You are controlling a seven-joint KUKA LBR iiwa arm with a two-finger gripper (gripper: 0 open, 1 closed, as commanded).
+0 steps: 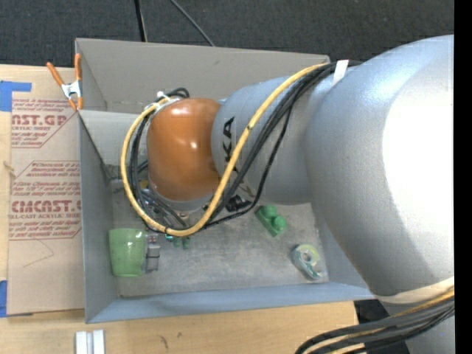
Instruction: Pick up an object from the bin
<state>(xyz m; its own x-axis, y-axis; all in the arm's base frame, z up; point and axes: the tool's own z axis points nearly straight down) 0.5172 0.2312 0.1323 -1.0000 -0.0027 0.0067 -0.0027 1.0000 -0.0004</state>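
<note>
my claw [153, 254] sits in the lower left of the frame, a pale green cup [124, 252] just beside it on its left. whether the claw is wide or narrow, i cannot tell.

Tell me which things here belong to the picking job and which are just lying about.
Job in hand:
- arm
- bin
- green cup, in the bin's near left corner, closest to the wrist; likely the pick

Lying about:
- green block, mid-floor
- pale ring, near right corner
</note>
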